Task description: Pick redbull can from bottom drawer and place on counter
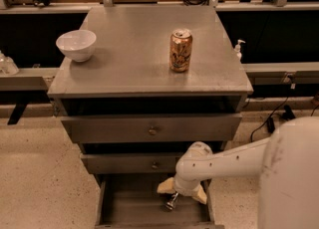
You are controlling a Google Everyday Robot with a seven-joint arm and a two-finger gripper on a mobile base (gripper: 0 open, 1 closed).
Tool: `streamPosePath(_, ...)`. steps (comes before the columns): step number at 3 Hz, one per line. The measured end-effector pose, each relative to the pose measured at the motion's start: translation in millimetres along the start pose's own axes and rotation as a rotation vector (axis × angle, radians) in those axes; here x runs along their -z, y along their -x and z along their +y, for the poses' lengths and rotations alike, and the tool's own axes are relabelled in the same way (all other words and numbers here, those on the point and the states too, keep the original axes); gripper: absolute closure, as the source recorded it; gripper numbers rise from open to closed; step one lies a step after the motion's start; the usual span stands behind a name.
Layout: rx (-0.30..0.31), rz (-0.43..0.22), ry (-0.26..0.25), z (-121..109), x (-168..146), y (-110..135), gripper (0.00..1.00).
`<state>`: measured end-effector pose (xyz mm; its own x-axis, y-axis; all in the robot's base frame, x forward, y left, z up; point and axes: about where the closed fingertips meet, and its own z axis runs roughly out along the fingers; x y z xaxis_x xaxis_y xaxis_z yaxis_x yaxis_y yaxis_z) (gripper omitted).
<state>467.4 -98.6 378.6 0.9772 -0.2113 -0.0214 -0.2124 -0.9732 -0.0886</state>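
The redbull can [172, 202] is a small slim silver can low inside the open bottom drawer [127, 208], close to its middle right. My gripper [182, 193] reaches down into that drawer on the white arm from the right and sits right over the can, touching or nearly touching it. The counter [134, 66] is the broad grey top of the cabinet, above the two closed knob drawers.
A gold-orange patterned can [180, 50] stands on the counter right of centre. A white bowl [76, 45] sits at its left edge. My white arm and body [279, 173] fill the lower right. Cables lie on the floor at the right.
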Motion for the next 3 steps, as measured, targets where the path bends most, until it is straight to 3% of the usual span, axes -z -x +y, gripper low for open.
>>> streamPosePath(1, -0.052, 0.032, 0.020, 11, -56, -16, 0.00)
streamPosePath(3, -0.143, 0.129, 0.036, 29, -114, -47, 0.00)
